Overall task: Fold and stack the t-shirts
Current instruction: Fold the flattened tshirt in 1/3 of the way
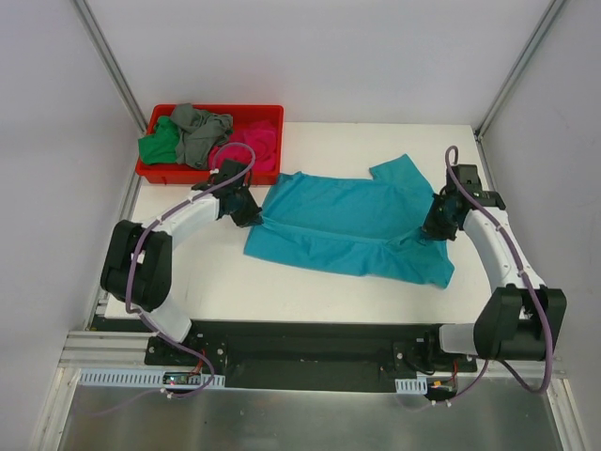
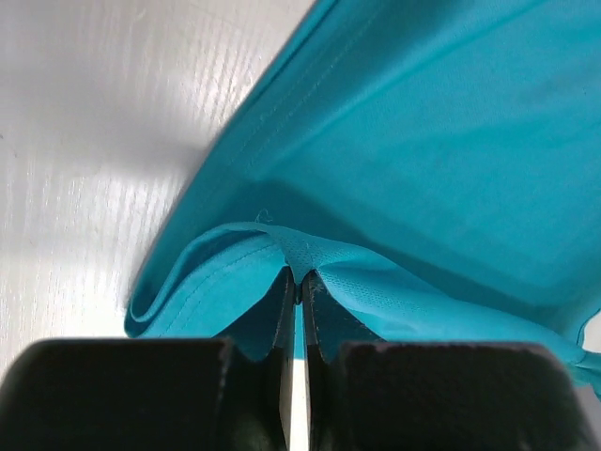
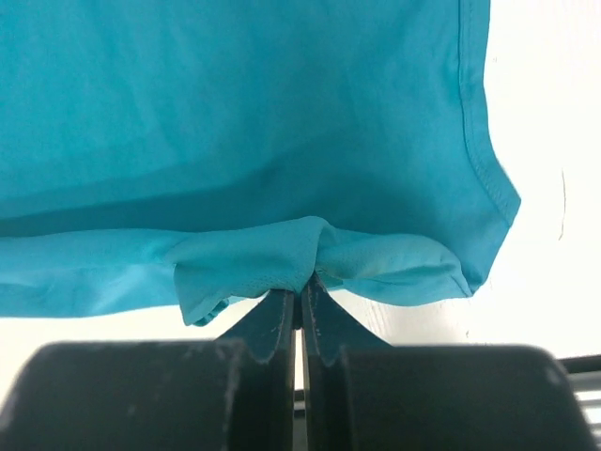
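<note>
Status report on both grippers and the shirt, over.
Left gripper shut on teal shirt, left edge. Right gripper shut on right edge. Shirt spread on table. Other shirts in red bin; nothing blocks the arms.

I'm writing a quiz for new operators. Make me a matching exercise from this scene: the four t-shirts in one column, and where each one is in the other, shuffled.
Column 1
1. teal t-shirt
2. green t-shirt
3. grey t-shirt
4. pink t-shirt

Column 2
a. left end of the red bin
b. on the table, pinched by the left gripper and the right gripper
c. right end of the bin
d. in the bin, between two others

Pairs: 1-b, 2-a, 3-d, 4-c
</note>
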Robot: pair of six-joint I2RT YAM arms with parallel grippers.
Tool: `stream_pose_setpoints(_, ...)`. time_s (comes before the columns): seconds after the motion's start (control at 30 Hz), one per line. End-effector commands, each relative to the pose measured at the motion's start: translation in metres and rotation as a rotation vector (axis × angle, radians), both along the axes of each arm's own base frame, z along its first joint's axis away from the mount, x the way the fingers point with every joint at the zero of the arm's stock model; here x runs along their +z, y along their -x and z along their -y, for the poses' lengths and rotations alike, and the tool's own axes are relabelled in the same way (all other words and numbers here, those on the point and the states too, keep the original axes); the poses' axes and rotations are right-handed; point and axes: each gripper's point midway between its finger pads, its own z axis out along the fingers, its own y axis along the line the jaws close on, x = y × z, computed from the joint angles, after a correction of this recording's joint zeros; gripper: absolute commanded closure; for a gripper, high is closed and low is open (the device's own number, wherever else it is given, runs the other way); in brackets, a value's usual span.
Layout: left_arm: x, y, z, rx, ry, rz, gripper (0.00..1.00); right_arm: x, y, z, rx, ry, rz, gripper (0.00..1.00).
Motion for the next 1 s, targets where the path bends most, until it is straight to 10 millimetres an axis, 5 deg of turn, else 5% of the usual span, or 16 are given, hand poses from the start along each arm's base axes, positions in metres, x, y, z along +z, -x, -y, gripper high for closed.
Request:
stream_pose_setpoints(0.0,0.003,-0.025,-0.008,0.038,-0.047,0.037,1.0,0.009,-0.037,0.007,0.02,0.035,0.088,0.99)
stream_pose_setpoints(0.23,-0.01,-0.038,-0.009,0.054,-0.079,0.018,0.93,-0.008,-0.073,0.035,-0.018,0.1,0.091,0.99)
stream_pose_setpoints(0.37,-0.007,-0.042,-0.007,0.048,-0.077,0.029,0.59,-0.022,-0.105,0.038,-0.008,0.083,0.09,0.91)
stream_pose_setpoints(0.47,0.008,-0.043,-0.006,0.027,-0.065,0.066,0.36,-0.022,-0.119,0.03,0.066,0.048,0.074,0.65)
stream_pose_setpoints(0.6,0.018,-0.023,-0.012,0.022,-0.06,0.087,0.24,-0.017,-0.094,0.026,0.046,0.03,0.043,0.23)
stream_pose_setpoints(0.67,0.016,-0.009,-0.021,0.03,-0.073,0.088,0.01,-0.021,-0.069,0.032,0.014,0.063,0.04,0.08)
stream_pose_setpoints(0.7,0.012,0.0,-0.023,0.025,-0.078,0.079,0.01,-0.019,-0.057,0.038,-0.005,0.098,0.047,0.02)
stream_pose_setpoints(0.83,0.003,0.028,-0.025,-0.025,-0.063,0.056,0.01,-0.026,-0.013,0.03,-0.017,0.07,0.069,0.04)
stream_pose_setpoints(0.97,-0.01,0.039,-0.013,-0.086,-0.002,0.028,0.01,-0.036,-0.007,0.005,0.06,-0.054,0.098,0.04)
